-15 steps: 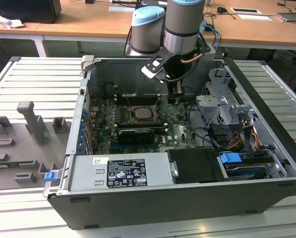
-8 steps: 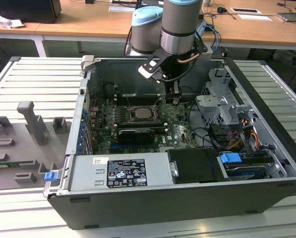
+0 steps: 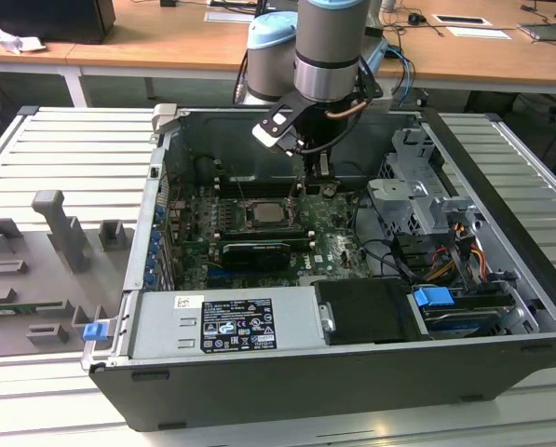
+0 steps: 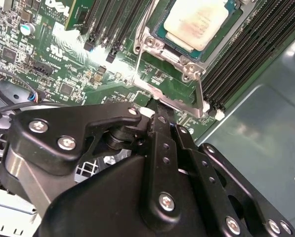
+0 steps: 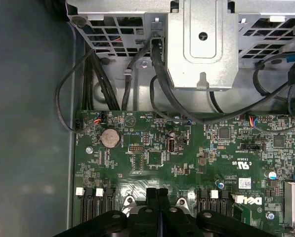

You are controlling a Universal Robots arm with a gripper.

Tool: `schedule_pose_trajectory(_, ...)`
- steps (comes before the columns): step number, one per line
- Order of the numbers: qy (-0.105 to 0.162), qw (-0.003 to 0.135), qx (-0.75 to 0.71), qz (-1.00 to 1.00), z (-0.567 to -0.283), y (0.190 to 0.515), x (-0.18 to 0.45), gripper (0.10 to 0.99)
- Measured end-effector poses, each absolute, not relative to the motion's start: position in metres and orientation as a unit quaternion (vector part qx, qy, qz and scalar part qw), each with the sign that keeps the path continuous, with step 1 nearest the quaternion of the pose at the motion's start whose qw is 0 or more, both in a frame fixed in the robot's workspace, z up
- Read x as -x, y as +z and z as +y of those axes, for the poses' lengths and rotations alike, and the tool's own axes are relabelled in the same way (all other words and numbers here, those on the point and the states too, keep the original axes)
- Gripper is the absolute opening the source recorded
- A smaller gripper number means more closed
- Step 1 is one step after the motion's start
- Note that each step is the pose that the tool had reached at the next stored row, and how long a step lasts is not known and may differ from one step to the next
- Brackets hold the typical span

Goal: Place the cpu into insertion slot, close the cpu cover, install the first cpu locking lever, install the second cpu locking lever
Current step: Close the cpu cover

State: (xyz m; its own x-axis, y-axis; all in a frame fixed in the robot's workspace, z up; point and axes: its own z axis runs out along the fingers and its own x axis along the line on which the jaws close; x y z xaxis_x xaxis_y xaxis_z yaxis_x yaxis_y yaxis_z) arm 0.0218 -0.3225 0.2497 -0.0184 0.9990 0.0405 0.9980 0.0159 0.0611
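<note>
Gripper body, black links and screws, sits closest in the second wrist view. The two fingers are pressed flat together with no gap. Fingertips meet right at the free edge of the cpu cover; cannot tell whether they nip it or only touch. Cover stands raised on edge, hinged on the side of the slot nearest the gripper, not laid over the chip. Just beyond it the cpu, pale silver-beige, lies flat and bare in the insertion slot, with black memory slots running along both sides. Exterior view: arm drops from upper centre into the open computer case, gripper just above the board, near the slot and toward the exterior view's right of it. Power supply along the case's near wall, lower centre. Grey fixtures at middle left, outside the case. First wrist view: green circuit board, coin cell, metal drive cage, black cables.
</note>
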Motion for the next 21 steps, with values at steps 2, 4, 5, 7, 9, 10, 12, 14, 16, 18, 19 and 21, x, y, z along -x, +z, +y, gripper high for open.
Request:
schedule_pose_trajectory(2,0.036,0.007,-0.701,0.713,-0.323,0.25,-0.02,0.106)
schedule_pose_trajectory(4,0.036,0.007,-0.701,0.713,-0.323,0.25,-0.019,0.106)
schedule_pose_trajectory(5,0.036,0.007,-0.701,0.713,-0.323,0.25,-0.018,0.106)
schedule_pose_trajectory(7,0.036,0.007,-0.701,0.713,-0.323,0.25,-0.017,0.106)
schedule_pose_trajectory(9,0.036,0.007,-0.701,0.713,-0.323,0.25,-0.015,0.106)
schedule_pose_trajectory(10,0.036,0.007,-0.701,0.713,-0.323,0.25,-0.014,0.106)
schedule_pose_trajectory(12,0.036,0.007,-0.701,0.713,-0.323,0.25,-0.013,0.106)
schedule_pose_trajectory(14,0.036,0.007,-0.701,0.713,-0.323,0.25,-0.012,0.106)
schedule_pose_trajectory(16,0.036,0.007,-0.701,0.713,-0.323,0.25,-0.011,0.106)
schedule_pose_trajectory(18,0.036,0.007,-0.701,0.713,-0.322,0.25,-0.009,0.106)
schedule_pose_trajectory(19,0.036,0.007,-0.701,0.713,-0.322,0.25,-0.009,0.106)
schedule_pose_trajectory(21,0.036,0.007,-0.701,0.713,-0.322,0.25,-0.008,0.106)
